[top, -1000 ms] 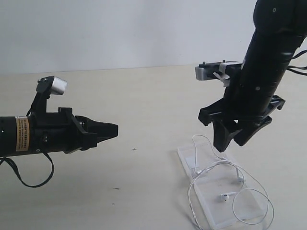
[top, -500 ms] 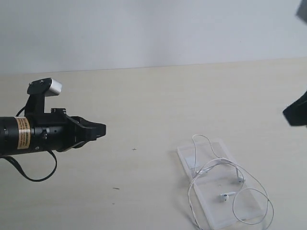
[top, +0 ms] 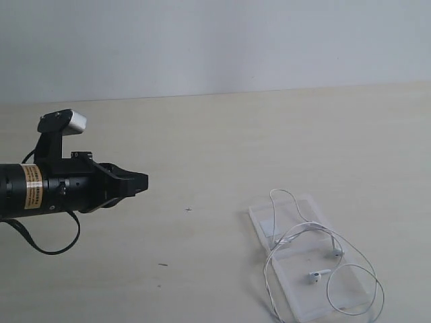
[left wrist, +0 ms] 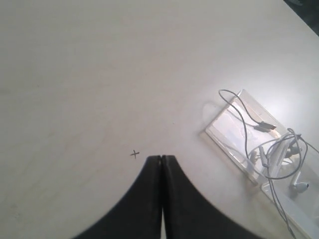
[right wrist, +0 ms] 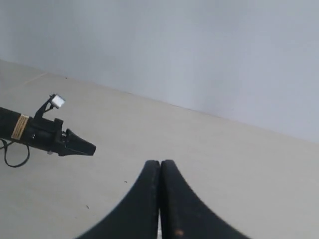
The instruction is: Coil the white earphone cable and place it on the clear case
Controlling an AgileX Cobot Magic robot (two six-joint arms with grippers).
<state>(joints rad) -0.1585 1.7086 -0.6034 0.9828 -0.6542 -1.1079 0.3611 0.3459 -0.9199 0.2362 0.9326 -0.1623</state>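
The left gripper's [left wrist: 161,158] black fingers are pressed together with nothing between them. Its tip hovers over the table [top: 222,134] well apart from the clear case [top: 300,299], and a small cross mark [left wrist: 134,154] lies between the two. The right gripper's [right wrist: 160,162] fingers are likewise pressed together and empty, raised high; how far it is from the case cannot be told. The white earphone cable [top: 314,274] lies in loose loops on the clear case, both earbuds on the plastic, with some loops spilling past the case's edges.

the earphone cable [top: 316,274] is white, the case [top: 306,299] clear, the table [top: 222,148] beige, the left hand [top: 142,182] black.
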